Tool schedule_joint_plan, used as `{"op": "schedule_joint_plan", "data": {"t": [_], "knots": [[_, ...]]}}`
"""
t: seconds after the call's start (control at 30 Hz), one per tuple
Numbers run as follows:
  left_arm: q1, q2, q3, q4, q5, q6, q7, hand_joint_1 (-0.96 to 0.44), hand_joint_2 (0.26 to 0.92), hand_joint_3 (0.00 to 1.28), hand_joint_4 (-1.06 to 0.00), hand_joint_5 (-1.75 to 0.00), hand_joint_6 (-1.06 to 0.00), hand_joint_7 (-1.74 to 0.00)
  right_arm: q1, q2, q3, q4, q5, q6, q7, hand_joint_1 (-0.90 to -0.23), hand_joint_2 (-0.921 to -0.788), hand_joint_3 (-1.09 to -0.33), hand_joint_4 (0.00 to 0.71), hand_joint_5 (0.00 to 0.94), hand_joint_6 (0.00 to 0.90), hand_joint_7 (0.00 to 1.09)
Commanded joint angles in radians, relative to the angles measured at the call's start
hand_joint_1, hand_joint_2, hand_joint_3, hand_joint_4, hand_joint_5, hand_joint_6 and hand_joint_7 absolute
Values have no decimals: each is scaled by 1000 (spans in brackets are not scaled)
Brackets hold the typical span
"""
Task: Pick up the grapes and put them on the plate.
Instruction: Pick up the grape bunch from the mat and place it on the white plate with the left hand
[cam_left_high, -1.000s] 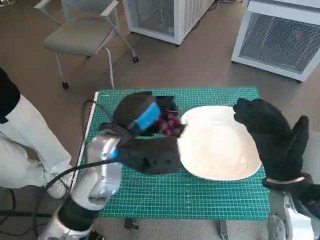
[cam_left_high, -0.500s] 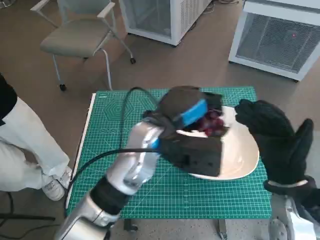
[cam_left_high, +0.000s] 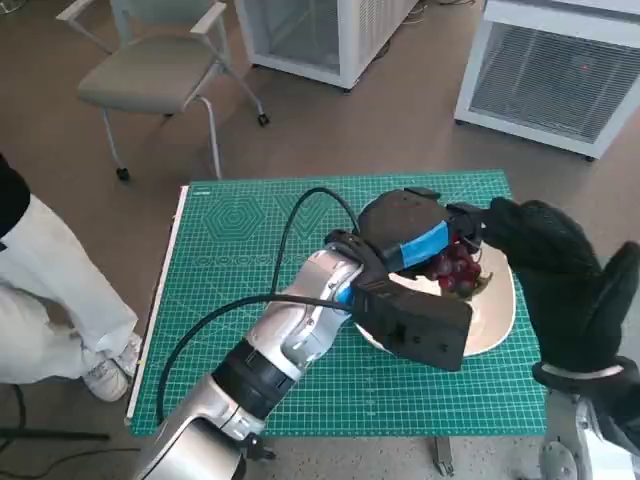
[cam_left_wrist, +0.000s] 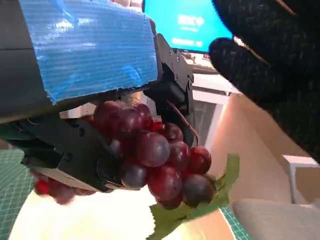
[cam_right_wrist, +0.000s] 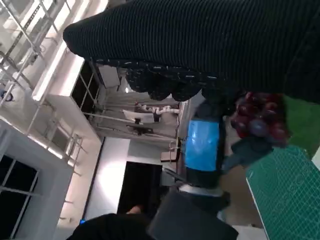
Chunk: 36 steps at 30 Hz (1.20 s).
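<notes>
1. The left hand (cam_left_high: 415, 238), blue tape across its back, grips a bunch of dark red grapes (cam_left_high: 458, 266) above the white plate (cam_left_high: 492, 325), which lies on the green cutting mat (cam_left_high: 230, 290) toward the tabletop's right edge.
2. In the left wrist view the black fingers (cam_left_wrist: 172, 97) curl around the top of the bunch (cam_left_wrist: 155, 165), and a green leaf (cam_left_wrist: 200, 207) hangs below it over the pale plate surface (cam_left_wrist: 75, 220); whether the fruit touches the plate cannot be told.
3. The right hand (cam_left_high: 565, 290), in its black knitted glove, is raised at the plate's right rim, fingers spread and holding nothing, its fingertips just beside the left hand and the grapes.
4. A black cable (cam_left_high: 250, 290) loops from the left forearm across the middle of the mat.
5. The mat's far-left part lies bare, while the plate's far and right rims are crowded by both hands.
6. Off the table, a grey chair (cam_left_high: 150, 75) stands beyond the far-left corner, two white cabinets (cam_left_high: 560, 80) stand at the back, and a person's pale trouser leg (cam_left_high: 50, 290) is near the left edge.
</notes>
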Motion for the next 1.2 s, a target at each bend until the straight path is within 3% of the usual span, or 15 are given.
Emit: {"op": "schedule_joint_plan", "data": {"t": [0.03,0.33,0.6,0.67,0.77,0.8,0.87,1.03,1.2], "knots": [[-35,-14,0,44,-6,0,14,2,921,247,-470,-1412,-449,-1341,28,1,-3,7,-10,2,-16,-377,-921,-636,420,765,221,1000],[-54,-36,-8,92,2,43,12,0,921,226,-543,-1420,-438,-1257,22,0,-1,11,-15,-5,-28,-378,-921,-623,430,757,223,983],[-61,-42,-8,117,-9,42,9,0,921,233,-538,-1440,-430,-1250,20,0,1,16,-13,-10,-26,-379,-921,-621,434,751,226,976],[-62,-42,-10,144,-15,24,2,-77,913,209,-455,-1236,-369,-1121,17,-1,2,23,-11,-12,-21,-378,-921,-621,434,749,227,974],[-68,-37,-24,199,-13,-11,-1,-353,911,112,-209,-514,-183,-590,12,-2,2,35,-5,-14,-11,-378,-921,-621,435,748,228,973],[-72,-36,-29,214,-10,-19,2,-428,914,95,-154,-351,-139,-447,11,-3,2,37,-3,-14,-10,-378,-921,-622,435,748,228,973],[-77,-34,-35,240,-7,-32,11,-538,918,94,-79,-169,-74,-268,9,-4,2,41,0,-14,-6,-378,-921,-622,435,747,229,973],[-84,-30,-33,282,-14,-56,22,-656,920,123,-13,-29,-13,-84,6,-6,0,46,6,-10,-2,-379,-921,-622,436,745,229,970],[-78,-24,-12,284,-36,-61,15,-677,921,136,-1,-4,-7,-39,4,-5,2,48,8,-9,1,-379,-921,-621,436,743,230,968]]}}
